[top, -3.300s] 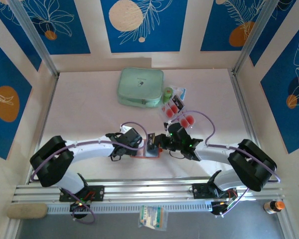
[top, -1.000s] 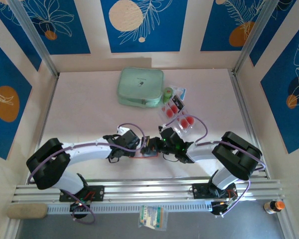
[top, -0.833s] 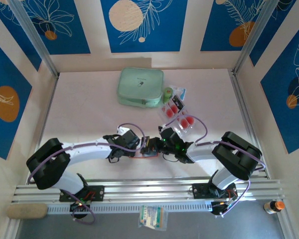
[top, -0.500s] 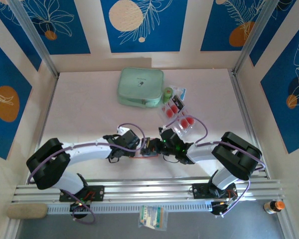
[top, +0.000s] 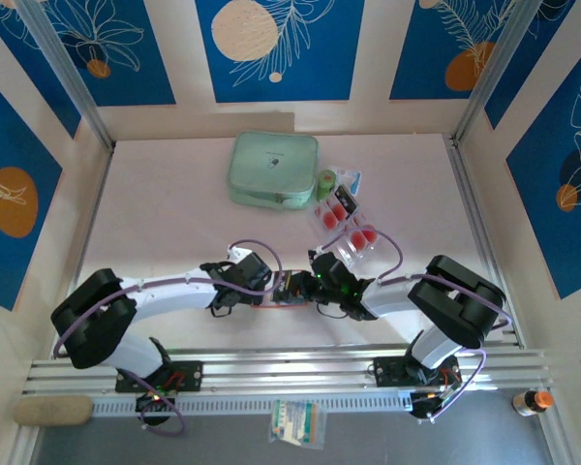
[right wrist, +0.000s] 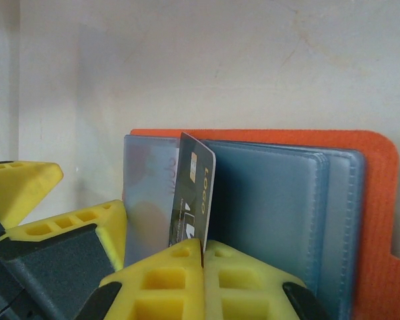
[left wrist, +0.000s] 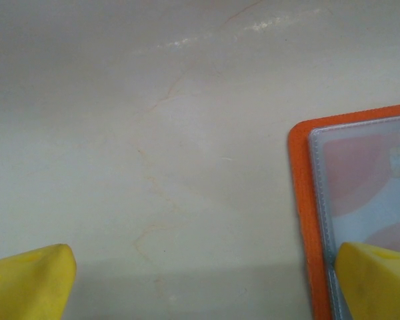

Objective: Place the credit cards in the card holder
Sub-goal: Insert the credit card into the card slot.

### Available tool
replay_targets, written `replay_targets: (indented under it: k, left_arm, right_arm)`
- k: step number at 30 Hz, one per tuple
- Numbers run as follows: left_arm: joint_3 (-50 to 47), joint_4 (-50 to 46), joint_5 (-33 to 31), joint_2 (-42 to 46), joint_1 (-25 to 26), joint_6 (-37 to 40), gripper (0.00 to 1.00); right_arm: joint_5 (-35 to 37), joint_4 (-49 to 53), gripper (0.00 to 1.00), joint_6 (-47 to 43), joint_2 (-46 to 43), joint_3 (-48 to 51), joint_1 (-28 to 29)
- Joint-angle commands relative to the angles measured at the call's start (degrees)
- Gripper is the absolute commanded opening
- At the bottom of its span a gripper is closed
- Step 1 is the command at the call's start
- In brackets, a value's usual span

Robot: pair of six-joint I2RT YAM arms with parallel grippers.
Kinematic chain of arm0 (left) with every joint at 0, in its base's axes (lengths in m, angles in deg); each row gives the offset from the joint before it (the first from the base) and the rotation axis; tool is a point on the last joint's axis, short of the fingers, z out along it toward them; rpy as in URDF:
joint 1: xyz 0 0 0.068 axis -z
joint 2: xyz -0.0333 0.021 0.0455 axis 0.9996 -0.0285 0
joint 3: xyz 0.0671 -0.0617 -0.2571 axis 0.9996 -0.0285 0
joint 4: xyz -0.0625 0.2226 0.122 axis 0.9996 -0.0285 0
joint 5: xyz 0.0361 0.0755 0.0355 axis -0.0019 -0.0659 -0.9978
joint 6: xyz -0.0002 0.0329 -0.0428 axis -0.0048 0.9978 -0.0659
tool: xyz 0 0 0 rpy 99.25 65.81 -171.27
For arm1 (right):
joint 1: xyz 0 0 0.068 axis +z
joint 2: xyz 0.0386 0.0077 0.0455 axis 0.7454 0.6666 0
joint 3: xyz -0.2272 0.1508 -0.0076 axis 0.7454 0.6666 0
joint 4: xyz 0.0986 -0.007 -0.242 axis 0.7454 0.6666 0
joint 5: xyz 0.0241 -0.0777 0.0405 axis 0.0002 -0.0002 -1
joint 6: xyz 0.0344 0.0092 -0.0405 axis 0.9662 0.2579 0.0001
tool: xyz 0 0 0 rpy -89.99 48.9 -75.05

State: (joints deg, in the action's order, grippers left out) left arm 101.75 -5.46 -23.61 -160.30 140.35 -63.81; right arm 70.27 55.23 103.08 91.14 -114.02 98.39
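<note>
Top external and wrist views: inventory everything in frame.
table: 1, pale, under everything
zip case: 1, mint green, far centre
clear tray: 1, right of the case
round items: several, red, in the tray
held card: 1, dark face, upright over the card holder
card holder: 1, orange, open, between the hands
bottle: 1, orange cap, near right corner
packet: 1, near edge, centre
pad: 1, beige, near left corner
left hand: yellow, open, one finger over the holder's edge
right hand: yellow, shut on the held card
</note>
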Motion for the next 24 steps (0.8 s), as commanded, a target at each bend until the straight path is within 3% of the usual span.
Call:
replay_targets:
  k: [1, 24]
  left_arm:
    - [-1.1, -1.4, -0.3, 0.4, 0.0, -0.3, 1.00]
    - [-1.2, -1.5, -0.5, 0.4, 0.0, -0.3, 1.00]
  right_arm:
    - [-0.5, 2.7, 0.00, 0.1, 1.4, 0.4, 0.6]
    - [-1.1, 4.9, 0.00, -0.1, -0.4, 1.4, 0.6]
